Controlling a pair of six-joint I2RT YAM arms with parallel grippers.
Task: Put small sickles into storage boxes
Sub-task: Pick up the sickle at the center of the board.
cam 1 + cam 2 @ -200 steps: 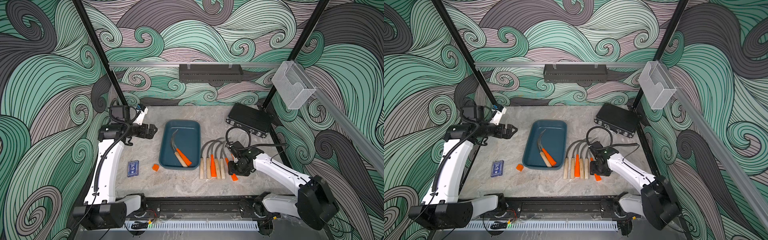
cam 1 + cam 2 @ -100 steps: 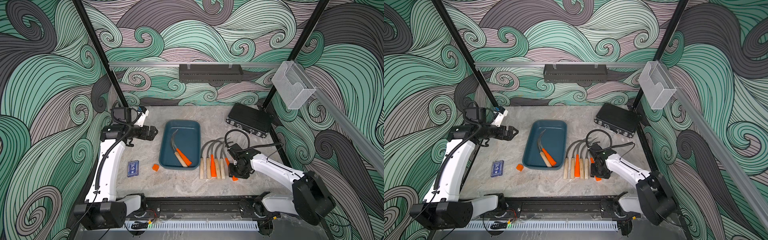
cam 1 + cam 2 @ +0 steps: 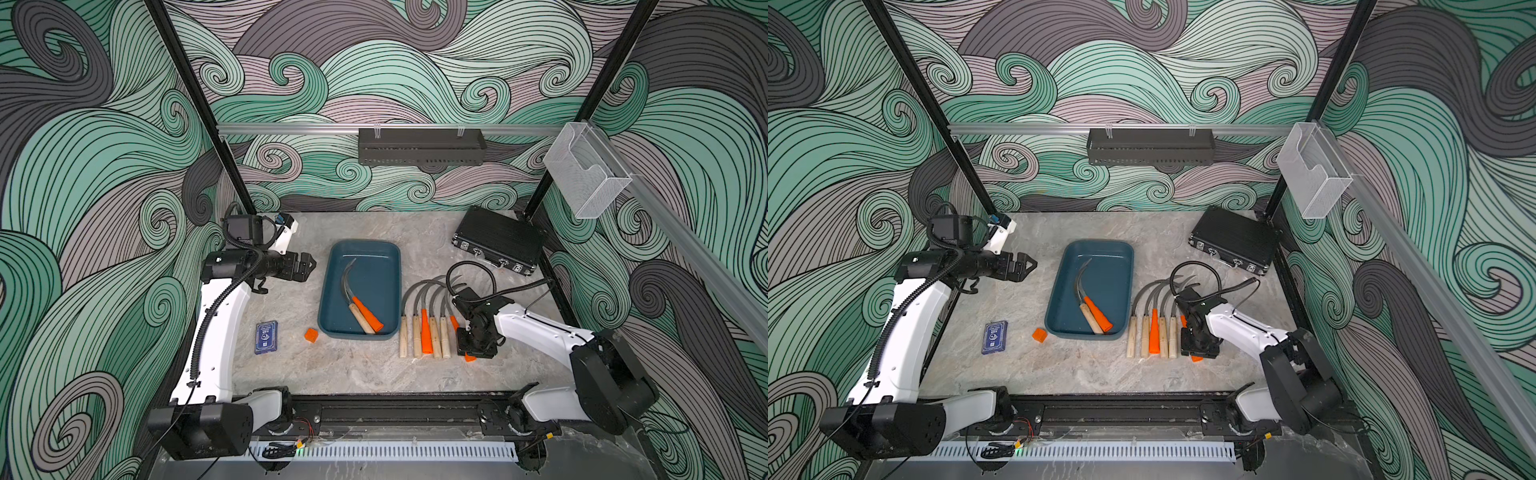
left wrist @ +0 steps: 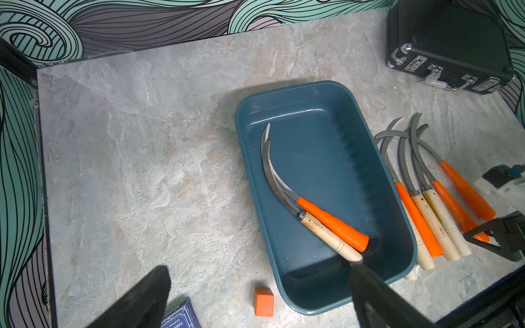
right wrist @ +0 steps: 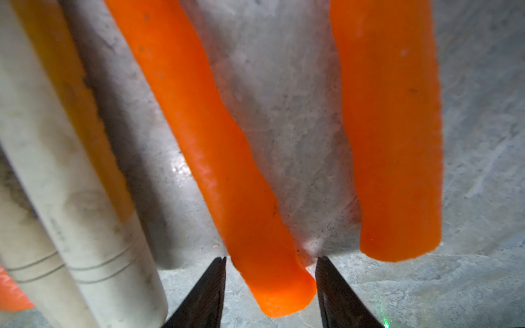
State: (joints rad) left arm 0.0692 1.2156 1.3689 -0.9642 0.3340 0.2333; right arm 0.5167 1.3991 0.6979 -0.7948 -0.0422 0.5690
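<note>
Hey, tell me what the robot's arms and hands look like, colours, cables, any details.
The left arm and right arm have white shells with black joints and bases. The left hand and right hand are black; the fingers are dark pointed wedges with ribbed faces. A black corrugated cable follows the left arm; a smooth black cable loops over the right.
</note>
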